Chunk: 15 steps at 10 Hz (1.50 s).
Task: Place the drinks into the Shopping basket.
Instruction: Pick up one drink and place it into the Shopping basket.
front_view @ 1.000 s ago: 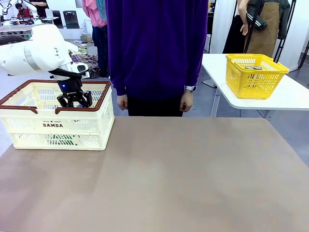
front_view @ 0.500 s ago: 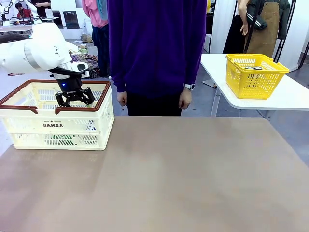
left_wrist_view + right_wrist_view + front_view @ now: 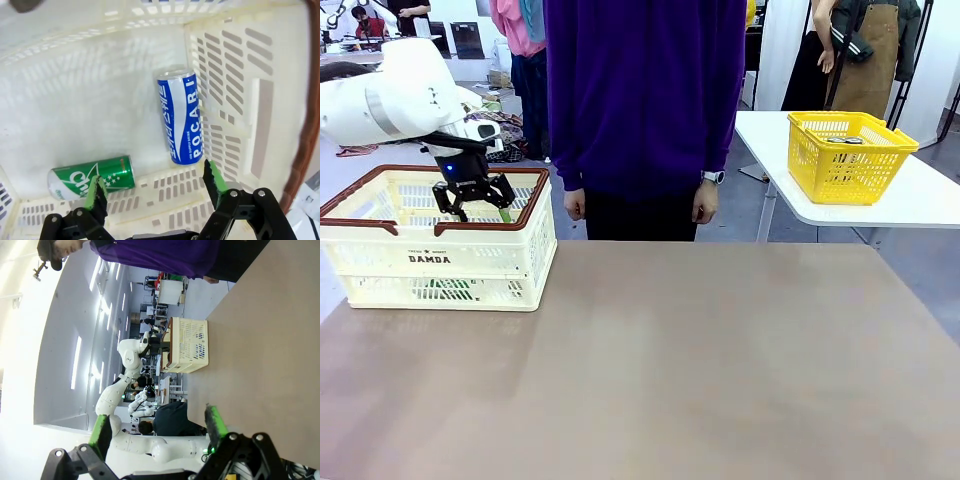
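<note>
The left gripper [image 3: 477, 207] hangs over the open Shopping basket [image 3: 430, 262], jaws spread and empty. Its wrist camera shows the blue can [image 3: 181, 119] lying on the basket floor against a slatted wall. A green can [image 3: 95, 176] lies on its side nearby, partly covered by a green pad [image 3: 96, 192]. From the front, the slats hide both cans almost wholly. The right gripper [image 3: 157, 422] is also spread, holding nothing, above the table [image 3: 270, 340].
</note>
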Each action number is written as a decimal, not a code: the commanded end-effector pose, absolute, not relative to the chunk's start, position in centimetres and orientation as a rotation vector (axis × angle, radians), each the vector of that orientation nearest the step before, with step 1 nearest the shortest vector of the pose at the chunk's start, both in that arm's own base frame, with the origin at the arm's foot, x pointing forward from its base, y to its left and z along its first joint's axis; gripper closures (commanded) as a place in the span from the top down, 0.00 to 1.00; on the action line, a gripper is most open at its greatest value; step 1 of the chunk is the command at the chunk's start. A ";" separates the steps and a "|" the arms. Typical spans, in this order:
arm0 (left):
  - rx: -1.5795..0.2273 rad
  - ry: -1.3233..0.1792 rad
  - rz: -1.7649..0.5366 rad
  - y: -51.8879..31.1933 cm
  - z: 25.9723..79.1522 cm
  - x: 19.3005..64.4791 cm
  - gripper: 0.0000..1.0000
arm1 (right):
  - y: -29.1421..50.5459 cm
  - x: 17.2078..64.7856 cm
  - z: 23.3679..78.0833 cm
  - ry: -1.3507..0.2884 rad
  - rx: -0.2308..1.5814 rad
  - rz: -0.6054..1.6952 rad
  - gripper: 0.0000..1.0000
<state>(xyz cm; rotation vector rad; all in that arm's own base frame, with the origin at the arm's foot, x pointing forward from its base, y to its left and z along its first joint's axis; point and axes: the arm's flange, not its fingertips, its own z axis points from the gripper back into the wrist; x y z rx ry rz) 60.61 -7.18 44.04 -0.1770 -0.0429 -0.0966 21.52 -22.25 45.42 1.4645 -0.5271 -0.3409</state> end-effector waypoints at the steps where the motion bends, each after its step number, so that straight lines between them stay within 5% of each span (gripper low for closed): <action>1: -0.245 -0.095 -0.115 -5.5 49.7 56.3 1.00 | -22.3 21.7 45.9 -0.538 1.484 -0.344 1.00; 4: -0.363 -0.166 -0.155 -1.9 58.6 45.0 1.00 | -22.3 21.7 45.9 -0.538 1.484 -0.344 1.00; 7: -0.705 -0.146 -0.291 4.0 58.2 34.4 1.00 | -22.3 21.7 45.9 -0.538 1.484 -0.344 1.00; 10: -1.163 -0.161 -0.134 13.6 53.4 31.1 1.00 | -22.3 21.7 45.9 -0.538 1.484 -0.344 1.00; 12: -1.353 -0.101 -0.099 17.5 49.9 32.9 1.00 | -22.3 21.7 45.9 -0.538 1.484 -0.344 1.00; 13: -1.355 -0.039 -0.107 17.6 49.1 34.6 1.00 | -22.3 21.7 45.9 -0.538 1.484 -0.344 1.00; 14: -1.263 -0.161 -0.097 16.7 50.1 29.1 1.00 | -22.3 21.7 45.9 -0.538 1.484 -0.344 1.00; 15: -1.263 -0.161 -0.097 16.7 50.1 29.1 1.00 | -22.3 21.7 45.9 -0.538 1.484 -0.344 1.00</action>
